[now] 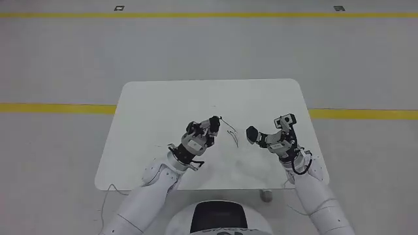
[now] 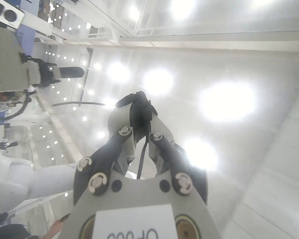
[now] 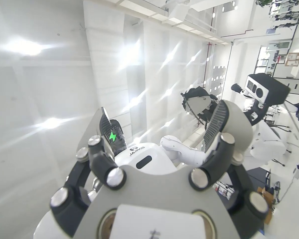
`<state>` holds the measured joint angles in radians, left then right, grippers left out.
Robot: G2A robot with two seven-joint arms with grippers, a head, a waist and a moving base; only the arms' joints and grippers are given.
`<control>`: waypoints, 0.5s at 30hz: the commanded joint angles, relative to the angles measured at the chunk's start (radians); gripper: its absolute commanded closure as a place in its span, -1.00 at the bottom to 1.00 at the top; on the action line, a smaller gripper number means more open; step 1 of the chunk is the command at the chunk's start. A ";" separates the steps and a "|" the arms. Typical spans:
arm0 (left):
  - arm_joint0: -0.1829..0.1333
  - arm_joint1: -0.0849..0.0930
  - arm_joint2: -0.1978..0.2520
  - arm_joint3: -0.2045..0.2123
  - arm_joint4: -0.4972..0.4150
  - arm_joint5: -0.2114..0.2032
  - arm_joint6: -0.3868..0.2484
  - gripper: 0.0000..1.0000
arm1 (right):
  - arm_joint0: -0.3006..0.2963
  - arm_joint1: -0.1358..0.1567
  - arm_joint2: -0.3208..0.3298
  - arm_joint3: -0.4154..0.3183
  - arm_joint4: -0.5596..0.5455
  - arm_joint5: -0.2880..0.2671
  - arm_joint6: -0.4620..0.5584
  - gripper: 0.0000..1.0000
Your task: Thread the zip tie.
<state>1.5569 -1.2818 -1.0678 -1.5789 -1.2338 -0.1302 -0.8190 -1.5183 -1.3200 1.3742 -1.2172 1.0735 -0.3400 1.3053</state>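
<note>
1. bench [image 1: 196,98]: white top. both my arms are up over its near half, so the work sits in the air between them. my guess is that's for access to both ends of the strap.
2. left jaws: together, clamped on the zip tie [image 1: 228,126], above the bench's middle and pointing across at my right jaws. i judge this pinch is the anchor: one end fixed so the other can be steered.
3. right jaws: wide apart, nothing between the ribbed pads [image 3: 215,123]. they face the left jaws, near but not touching. i read that as lined up to take the free end, not yet on it.
4. zip tie: thin dark strap running out of the left jaws and arcing into the gap toward the right jaws. it looks clear of the bench, though i can't tell for sure.
5. tie ends: too thin to tell head from tail, or whether any loop is closed. i judge threading isn't done. risk: the strap flexes away when gripped.
</note>
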 commanded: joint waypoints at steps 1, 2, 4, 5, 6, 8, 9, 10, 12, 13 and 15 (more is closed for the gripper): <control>0.025 0.004 -0.019 -0.037 -0.020 0.004 0.032 1.00 | 0.000 0.000 0.000 0.000 0.000 0.000 0.000 -1.00; 0.035 0.005 -0.027 -0.053 -0.029 0.010 0.043 1.00 | 0.000 0.000 0.000 0.000 0.000 0.000 0.000 -1.00; 0.062 0.007 -0.049 -0.096 -0.062 0.002 0.084 1.00 | 0.000 0.000 0.000 0.000 0.000 0.000 0.000 -1.00; 0.074 0.009 -0.054 -0.114 -0.071 0.007 0.084 1.00 | 0.000 0.000 0.000 0.000 0.000 0.000 0.000 -1.00; 0.085 0.010 -0.060 -0.131 -0.080 0.012 0.080 1.00 | 0.000 0.000 0.000 0.000 0.000 0.000 0.000 -1.00; 0.085 0.010 -0.060 -0.131 -0.080 0.012 0.080 1.00 | 0.000 0.000 0.000 0.000 0.000 0.000 0.000 -1.00; 0.085 0.010 -0.060 -0.131 -0.080 0.012 0.080 1.00 | 0.000 0.000 0.000 0.000 0.000 0.000 0.000 -1.00; 0.085 0.010 -0.060 -0.131 -0.080 0.012 0.080 1.00 | 0.000 0.000 0.000 0.000 0.000 0.000 0.000 -1.00; 0.085 0.010 -0.060 -0.131 -0.080 0.012 0.080 1.00 | 0.000 0.000 0.000 0.000 0.000 0.000 0.000 -1.00; 0.085 0.010 -0.060 -0.131 -0.080 0.012 0.080 1.00 | 0.000 0.000 0.000 0.000 0.000 0.000 0.000 -1.00; 0.085 0.010 -0.060 -0.131 -0.080 0.012 0.080 1.00 | 0.000 0.000 0.000 0.000 0.000 0.000 0.000 -1.00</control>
<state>1.6424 -1.2715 -1.1277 -1.7093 -1.3136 -0.1182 -0.7391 -1.5184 -1.3200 1.3743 -1.2172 1.0735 -0.3400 1.3053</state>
